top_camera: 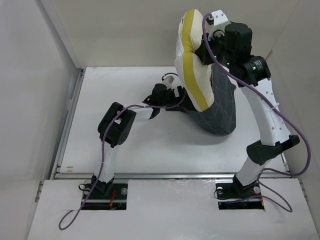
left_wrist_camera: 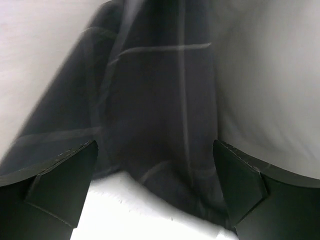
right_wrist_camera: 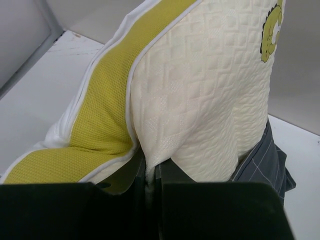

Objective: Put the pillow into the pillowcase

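On the white table (top_camera: 150,150), the right gripper (right_wrist_camera: 152,182) at upper right is pinched tight on the raised pillow (top_camera: 192,60), with the pillowcase (top_camera: 220,110) bunched just below, while the left gripper (left_wrist_camera: 155,160) at centre stands fully spread facing that cloth, apparently gripping nothing.

You have the pillow (top_camera: 191,70) cream, diamond-quilted, with a bright yellow mesh band piped white and a greenish mark (right_wrist_camera: 271,32) near one corner. The pillowcase (top_camera: 220,107) is charcoal grey with a thin pale grid. The table (top_camera: 150,145) is white.
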### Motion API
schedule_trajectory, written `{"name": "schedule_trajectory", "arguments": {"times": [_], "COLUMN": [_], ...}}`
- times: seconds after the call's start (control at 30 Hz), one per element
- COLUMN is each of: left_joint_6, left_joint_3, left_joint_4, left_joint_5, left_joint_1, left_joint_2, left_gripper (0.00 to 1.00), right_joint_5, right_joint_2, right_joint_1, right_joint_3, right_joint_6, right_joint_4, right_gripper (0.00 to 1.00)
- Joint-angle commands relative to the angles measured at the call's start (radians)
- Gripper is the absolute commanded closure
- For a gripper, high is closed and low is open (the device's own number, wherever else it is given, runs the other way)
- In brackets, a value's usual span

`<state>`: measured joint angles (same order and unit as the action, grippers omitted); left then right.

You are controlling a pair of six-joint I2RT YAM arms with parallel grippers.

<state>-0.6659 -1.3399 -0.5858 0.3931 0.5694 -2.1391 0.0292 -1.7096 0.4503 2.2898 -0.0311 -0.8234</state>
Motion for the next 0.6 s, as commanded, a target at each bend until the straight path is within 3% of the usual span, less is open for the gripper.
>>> {"name": "schedule_trajectory", "arguments": {"times": [0.0,0.17,0.23,0.27,0.3,0.43,0.47,0.57], "left_joint_6": [0.061,0.083,0.083,0.083,0.095,0.176,0.202,0.272], "left_joint_3": [-0.1,-0.24,-0.26,-0.274,-0.274,-0.2,-0.211,-0.341], "left_joint_4": [-0.04,0.049,0.058,0.067,0.067,0.09,0.121,0.275], "left_joint_5": [0.003,0.021,0.03,0.05,0.05,0.001,-0.019,-0.12], "left_joint_1": [0.023,0.032,0.032,0.032,0.032,0.032,0.032,0.032], "left_joint_2": [-0.016,-0.111,-0.122,-0.111,-0.07,0.148,0.192,0.326], "left_gripper": [0.0,0.0,0.5,0.81,1.0,1.0,1.0,1.0], "right_joint_5": [0.046,0.046,0.022,0.021,0.005,-0.153,-0.278,-0.376], "right_joint_2": [0.045,0.07,0.07,0.079,0.079,0.103,0.104,0.116], "right_joint_1": [0.002,0.002,0.002,0.002,0.002,0.016,0.025,0.036], "right_joint_3": [0.08,0.08,0.08,0.08,0.08,0.024,-0.008,-0.009], "right_joint_6": [-0.026,-0.026,-0.026,-0.026,-0.039,-0.125,-0.148,-0.246], "right_joint_4": [0.113,0.104,0.104,0.104,0.104,0.111,0.151,0.176], "right_gripper": [1.0,1.0,1.0,1.0,1.0,1.0,1.0,1.0]}}
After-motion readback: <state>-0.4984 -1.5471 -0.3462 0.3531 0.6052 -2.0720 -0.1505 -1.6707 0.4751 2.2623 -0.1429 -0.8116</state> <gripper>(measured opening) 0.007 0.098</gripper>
